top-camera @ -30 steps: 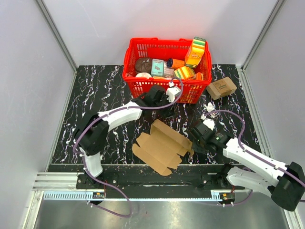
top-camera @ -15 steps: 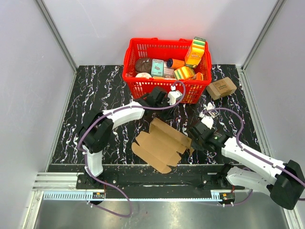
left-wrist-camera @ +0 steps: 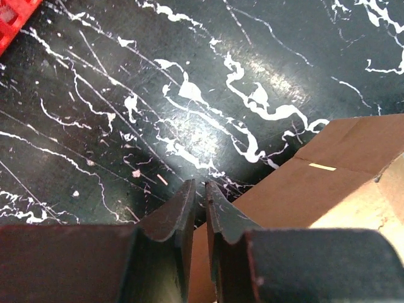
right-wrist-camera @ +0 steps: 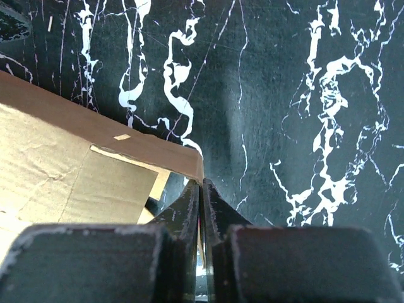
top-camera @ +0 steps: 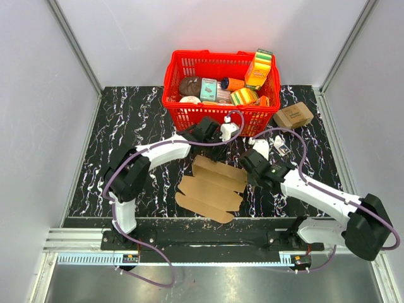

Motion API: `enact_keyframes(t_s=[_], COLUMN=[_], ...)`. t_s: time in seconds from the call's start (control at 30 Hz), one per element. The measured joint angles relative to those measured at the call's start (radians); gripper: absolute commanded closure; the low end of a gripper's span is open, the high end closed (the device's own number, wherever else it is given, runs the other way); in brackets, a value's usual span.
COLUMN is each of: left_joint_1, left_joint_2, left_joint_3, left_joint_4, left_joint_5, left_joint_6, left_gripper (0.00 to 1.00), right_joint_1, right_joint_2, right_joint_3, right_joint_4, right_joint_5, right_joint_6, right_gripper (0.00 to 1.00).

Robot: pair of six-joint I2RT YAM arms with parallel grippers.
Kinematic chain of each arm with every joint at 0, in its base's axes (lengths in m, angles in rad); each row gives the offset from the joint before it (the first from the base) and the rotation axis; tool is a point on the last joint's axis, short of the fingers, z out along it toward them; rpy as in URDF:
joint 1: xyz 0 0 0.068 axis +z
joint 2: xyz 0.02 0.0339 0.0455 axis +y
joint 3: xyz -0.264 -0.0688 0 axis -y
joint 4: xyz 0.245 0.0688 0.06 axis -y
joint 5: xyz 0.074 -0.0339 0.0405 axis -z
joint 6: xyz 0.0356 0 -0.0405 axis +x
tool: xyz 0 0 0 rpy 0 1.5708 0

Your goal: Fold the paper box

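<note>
Right end effector (right-wrist-camera: 201, 184): closed on a flap corner of the paper box (top-camera: 211, 186). Left end effector (left-wrist-camera: 196, 187): jaws nearly together at the box's far edge; whether they clamp cardboard cannot be told. The box lies open, mostly flat, on the desk (top-camera: 139, 120), near the red basket (top-camera: 172, 79).

Top cam sits high at the near side, looking down over the whole table (top-camera: 126, 126). Both wrist cams are super close, angled down, and all three catch the paper box (top-camera: 211, 186).
</note>
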State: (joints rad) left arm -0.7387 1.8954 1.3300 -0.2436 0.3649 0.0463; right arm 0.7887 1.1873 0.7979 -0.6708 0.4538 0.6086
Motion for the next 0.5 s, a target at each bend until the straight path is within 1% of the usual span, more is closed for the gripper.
enact_keyframes(t_s=[0.17,0.33,0.5], left_joint_1=[0.018,0.041,0.055], left_joint_2=[-0.012,-0.07,-0.119], left_joint_3=[-0.032,-0.095,-0.111], left_joint_4=[-0.008,-0.012,-0.019], left_joint_5=[-0.016,-0.04,-0.064], left_joint_6=[-0.002,-0.013,-0.017], left_gripper=[0.85,0.85,0.85], right_joint_1=[0.0,0.0,-0.003], right_joint_2=[0.024,0.024,0.024], right_joint_3=[0.0,-0.007,-0.023], right_joint_4=[0.052,0.14,0.215], right_joint_5=[0.009,0.01,0.007], right_joint_6=[-0.104,-0.205,-0.278], right_gripper=[0.91,0.92,0.92])
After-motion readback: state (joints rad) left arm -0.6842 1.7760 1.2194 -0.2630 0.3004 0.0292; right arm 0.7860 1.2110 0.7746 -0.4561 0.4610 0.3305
